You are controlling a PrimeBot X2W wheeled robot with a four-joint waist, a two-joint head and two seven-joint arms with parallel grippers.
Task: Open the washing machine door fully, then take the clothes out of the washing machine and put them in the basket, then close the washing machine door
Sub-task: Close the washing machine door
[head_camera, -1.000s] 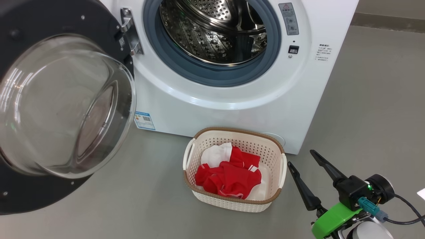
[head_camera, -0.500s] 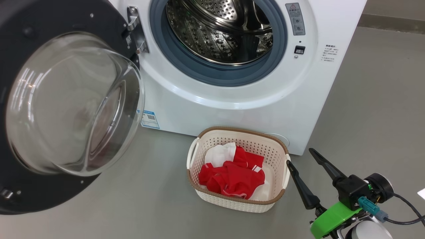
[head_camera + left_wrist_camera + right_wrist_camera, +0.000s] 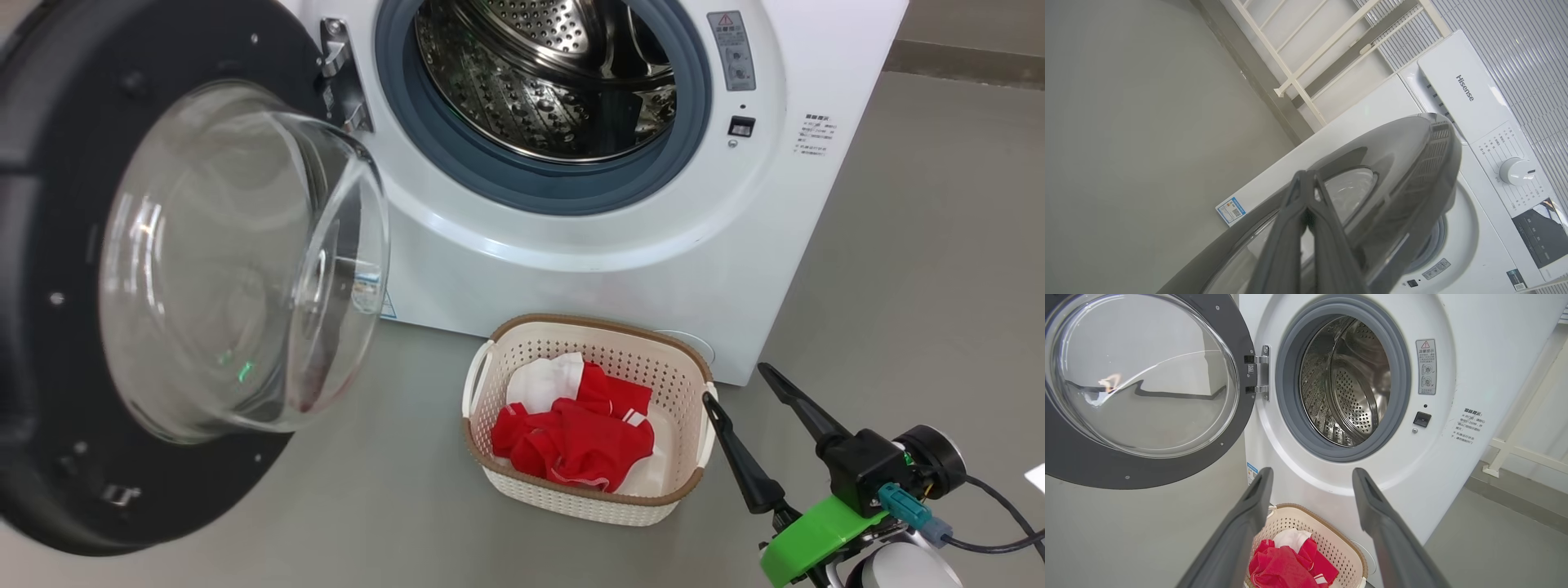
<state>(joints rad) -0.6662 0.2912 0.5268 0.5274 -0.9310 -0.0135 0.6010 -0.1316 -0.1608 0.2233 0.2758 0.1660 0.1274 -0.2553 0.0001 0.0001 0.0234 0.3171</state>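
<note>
red-and-white clothes (image 3: 575, 445) sit in cream perforated basket (image 3: 588, 502) beside the empty, spread right gripper (image 3: 736, 384); black-rimmed glass door (image 3: 237, 261) unclosed (left gripper (image 3: 1305, 178) pinched shut).

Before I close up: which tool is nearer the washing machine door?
Left. The left tool, fingers shut, sits right at the washing machine door's glossy outer face. The right tool hangs open low by the basket's right side, well clear of the door.

One washer (image 3: 571, 269), one door (image 3: 49, 245), one basket (image 3: 588, 500) counted. Left gripper (image 3: 1306, 175) and right gripper (image 3: 736, 384) tallied: two. One white garment (image 3: 543, 380) seen; red garments (image 3: 580, 445) heaped, perhaps two or three. Basket handles (image 3: 471, 384): two noted.
</note>
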